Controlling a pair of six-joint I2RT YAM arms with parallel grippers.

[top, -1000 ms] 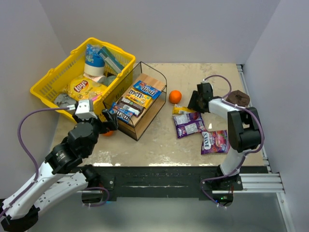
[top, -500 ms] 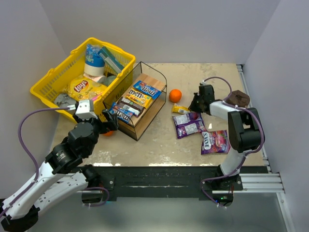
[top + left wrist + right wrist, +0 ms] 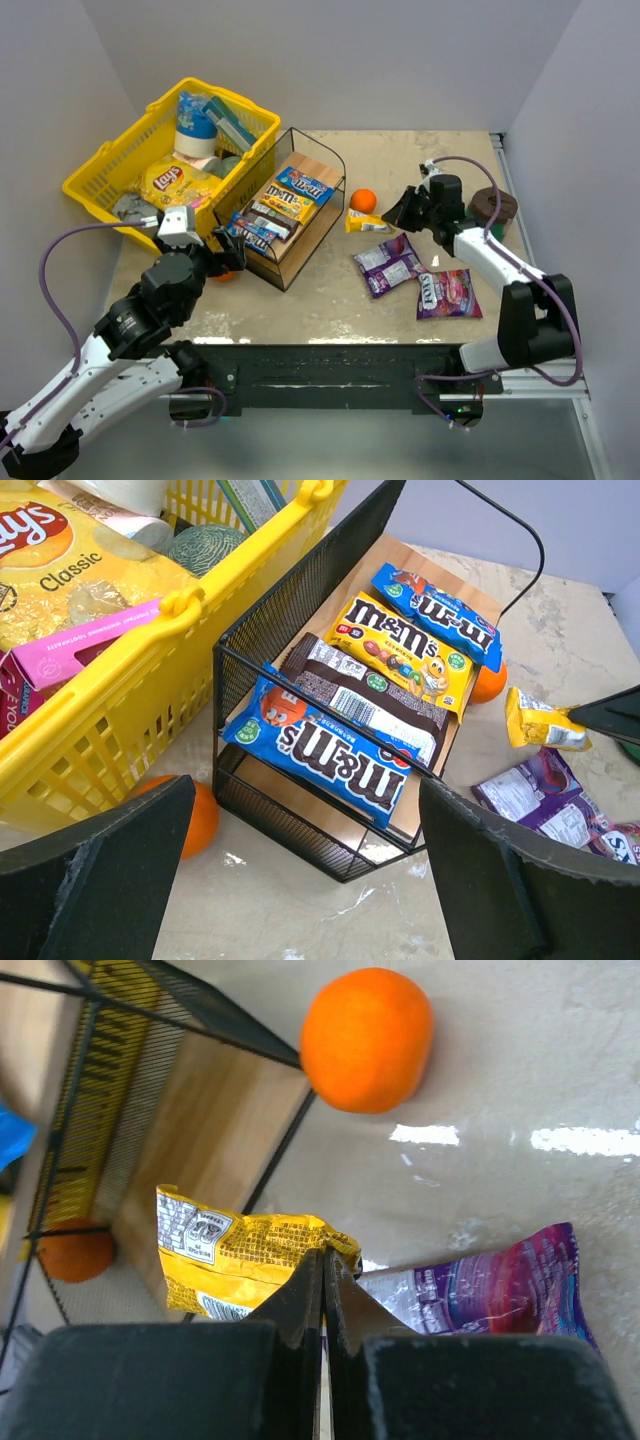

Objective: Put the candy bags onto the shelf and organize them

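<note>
the yellow candy bag (image 3: 240, 1255) is pinched by one edge in the right claw (image 3: 322, 1285). its jaws are squeezed narrow on the wrapper, with no gap showing between them. the bag sticks out ahead of that claw, towards the shelf (image 3: 318, 163). whether the bag rests on the table (image 3: 410, 160) or hangs just above it, i cannot tell.

the shelf, a black wire rack with a slanted wooden board, stands just past the held bag on the right claw's left side. four candy bags lie in a row on the board, each against its neighbour. the blue m&m's bag (image 3: 325, 750) is at the low front end, followed by the brown bag (image 3: 365, 705) and the yellow m&m's bag (image 3: 400, 652). the second blue bag (image 3: 435, 610) is at the top.

the left claw (image 3: 228, 252) is spread wide and holds nothing. it sits at the shelf's near corner, with the rack straight ahead between its two fingers.

an orange (image 3: 367, 1038) lies ahead of the right claw, beyond the held bag and just beside the shelf's wall. back from that claw, towards the arm bases, a purple bag lies flat on the table. a pink bag (image 3: 447, 292) lies nearer the bases, off to the claw's right.

a second orange (image 3: 195, 815) lies close under the left claw, between the shelf and the yellow basket (image 3: 100, 170). the basket stands to that claw's left, just beside the shelf, and holds a lay's bag (image 3: 40, 550).
</note>
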